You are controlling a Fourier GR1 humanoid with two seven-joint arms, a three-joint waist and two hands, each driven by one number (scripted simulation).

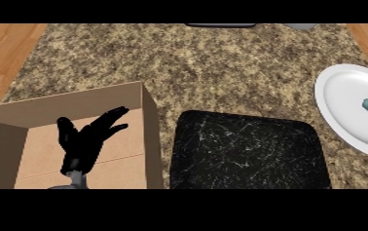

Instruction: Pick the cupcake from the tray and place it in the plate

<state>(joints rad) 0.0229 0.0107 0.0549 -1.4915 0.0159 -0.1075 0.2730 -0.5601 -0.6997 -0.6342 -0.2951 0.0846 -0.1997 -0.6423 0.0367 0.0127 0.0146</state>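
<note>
Cupcake is hard to place with certainty: the only candidate is one small teal shape (364, 102) lying on the plate (338, 98), cut off by the view's right edge, with too little showing to be sure.

One white plate sits at the right of the counter (215, 69), partly out of view. One black tray (248, 152), marked with fine pale scratches, lies at the lower middle, near the plate but apart from it; its top shows only its own surface. One open cardboard box (79, 101) stands at the lower left, its right wall just beside the tray's left edge.

One hand shows: the left hand (82, 144), coming up from the lower edge over the inside of the box. Its fingers are straight and spread, thumb out to the side, pinching nothing.

Two things poke in at the top edge, one dark flat item (219, 25) and one grey item (302, 26); what they are cannot be told. Wood strips (18, 45) flank the speckled counter on both sides.
</note>
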